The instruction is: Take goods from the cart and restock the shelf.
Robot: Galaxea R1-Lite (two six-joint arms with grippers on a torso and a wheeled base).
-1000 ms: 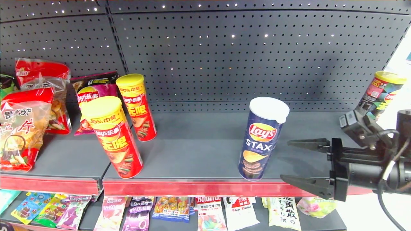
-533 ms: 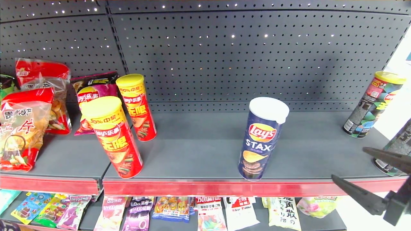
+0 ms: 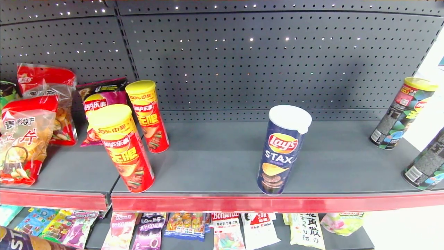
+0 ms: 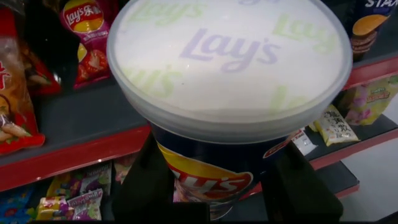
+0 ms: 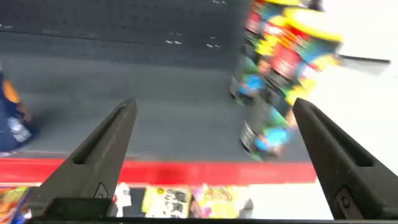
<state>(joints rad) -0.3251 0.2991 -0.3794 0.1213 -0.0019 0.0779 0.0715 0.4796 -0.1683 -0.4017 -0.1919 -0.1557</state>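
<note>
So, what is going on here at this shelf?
The robot is restocking a shop shelf with chip cans. Its left gripper holds a blue can with a white lid, low in front of the shelf and not yet placed. The right gripper is open and empty, facing the shelf's right end near two dark patterned cans. A second blue can already stands upright near the front edge, with two red cans to its left.
</note>
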